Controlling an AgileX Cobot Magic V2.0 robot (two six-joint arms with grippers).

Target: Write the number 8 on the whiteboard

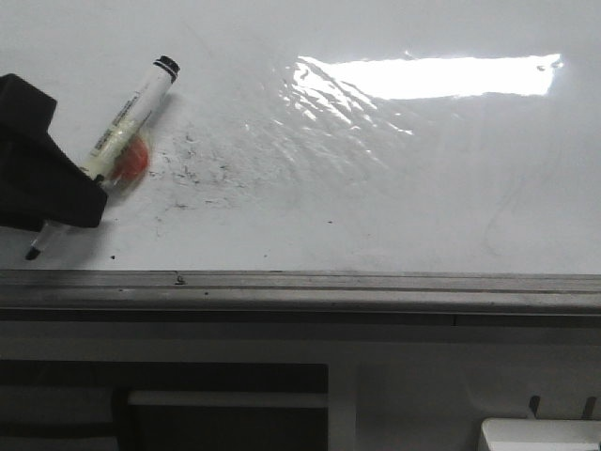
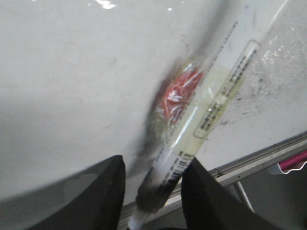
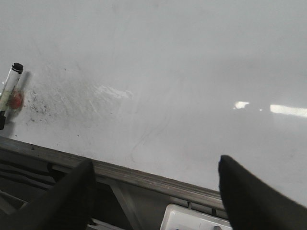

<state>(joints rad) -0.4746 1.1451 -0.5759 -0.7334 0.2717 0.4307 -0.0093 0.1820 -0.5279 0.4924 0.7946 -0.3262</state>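
While gripped by left end effector, cylindrical marker, glossy whiteboard.

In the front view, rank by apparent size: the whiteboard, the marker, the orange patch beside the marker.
1. whiteboard, fills the upper view.
2. marker, partly hidden by the left gripper.
3. orange patch, smallest, partly covered by the marker.

You see the whiteboard lying flat, glossy white with a bright glare patch toward its far right; faint black smudge specks scatter over its left part, and a grey metal rail runs along its near edge
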